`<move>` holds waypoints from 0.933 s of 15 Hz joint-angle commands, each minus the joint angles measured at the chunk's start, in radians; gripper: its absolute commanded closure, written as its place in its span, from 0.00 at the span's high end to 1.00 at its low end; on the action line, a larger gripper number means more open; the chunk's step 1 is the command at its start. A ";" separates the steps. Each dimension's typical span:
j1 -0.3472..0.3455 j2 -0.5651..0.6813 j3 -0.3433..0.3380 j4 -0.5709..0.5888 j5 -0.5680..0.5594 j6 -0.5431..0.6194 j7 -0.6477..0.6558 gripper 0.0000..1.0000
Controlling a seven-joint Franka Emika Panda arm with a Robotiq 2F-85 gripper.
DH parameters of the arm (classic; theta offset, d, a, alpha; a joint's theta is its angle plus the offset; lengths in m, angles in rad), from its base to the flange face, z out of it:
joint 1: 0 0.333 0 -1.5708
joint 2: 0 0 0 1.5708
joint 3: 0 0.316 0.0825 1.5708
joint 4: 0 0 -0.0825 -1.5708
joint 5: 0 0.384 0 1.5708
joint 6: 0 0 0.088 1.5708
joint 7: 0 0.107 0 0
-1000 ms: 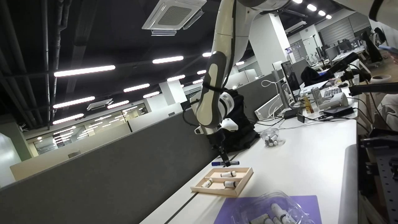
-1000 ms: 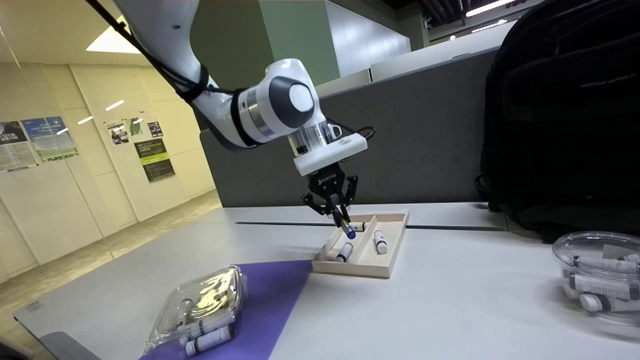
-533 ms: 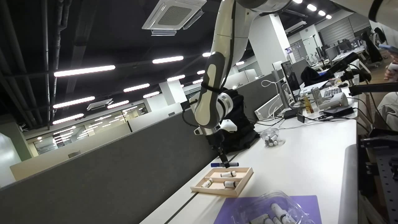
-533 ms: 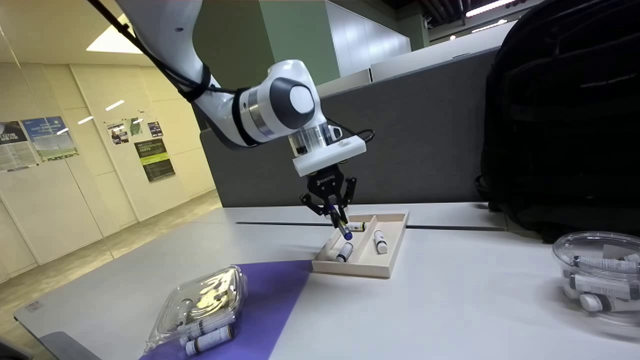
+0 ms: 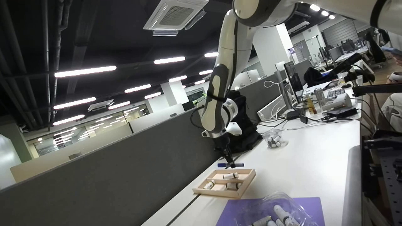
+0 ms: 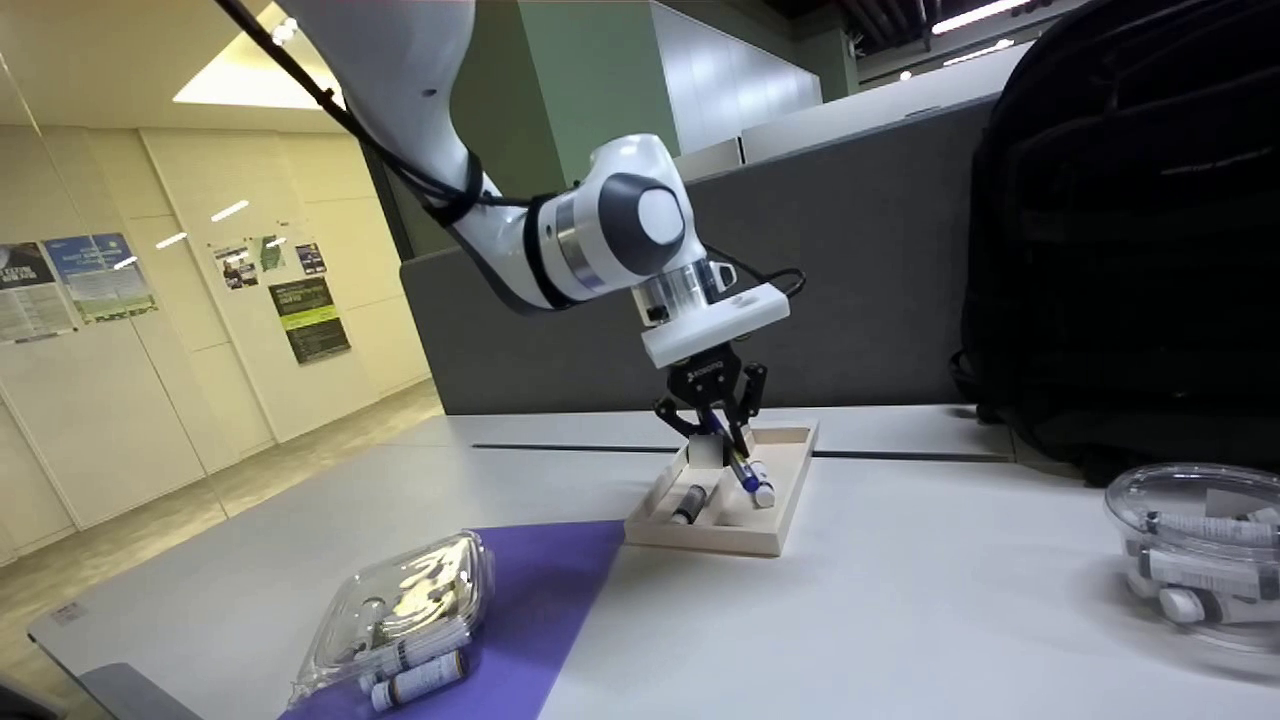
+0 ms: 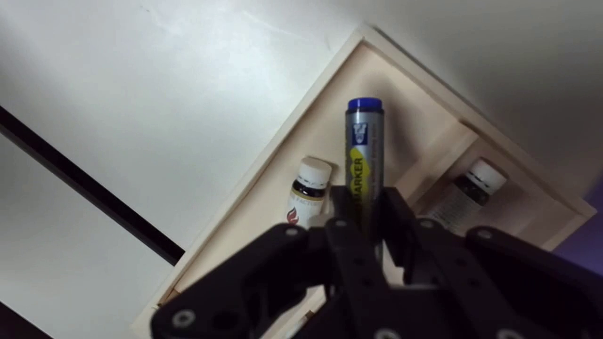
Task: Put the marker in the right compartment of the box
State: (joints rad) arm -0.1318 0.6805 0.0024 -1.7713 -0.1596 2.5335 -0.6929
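At the far left of an exterior view, a hinged clear-plastic container (image 6: 400, 610) with white-labelled bottles (image 6: 420, 682) sits on a flat purple sheet (image 6: 565, 580), seemingly outside the job. Next comes the shallow light-wood box (image 6: 700, 538), divided by thin wooden partitions (image 7: 440, 157), with more small bottles (image 6: 690, 505) lying inside. Over it, the black two-fingered gripper (image 7: 366, 202) is clenched around the slim silver-barrelled, blue-ended marker (image 7: 365, 150), so the picking up is done. In the wrist view the marker hangs above the long compartment (image 6: 785, 455), the right-hand one in an exterior view, apparently clear of its floor and near a small white-capped bottle (image 7: 308, 188). I take this compartment for the target, so the carrying looks nearly finished. What seems to be left is lowering the marker, letting it go and backing off. Farther right, well apart from the box, stands a round clear-plastic tub (image 6: 1200, 560) of bottles.
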 commanded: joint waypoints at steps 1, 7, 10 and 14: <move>0.003 0.079 -0.001 0.097 -0.018 -0.007 0.037 0.05; 0.016 0.142 -0.002 0.150 -0.029 -0.017 0.040 0.39; 0.017 0.137 0.004 0.144 -0.031 -0.013 0.034 0.59; 0.022 0.090 0.019 0.102 -0.040 0.013 0.023 0.87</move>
State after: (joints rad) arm -0.1130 0.8083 0.0110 -1.6498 -0.1776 2.5407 -0.6917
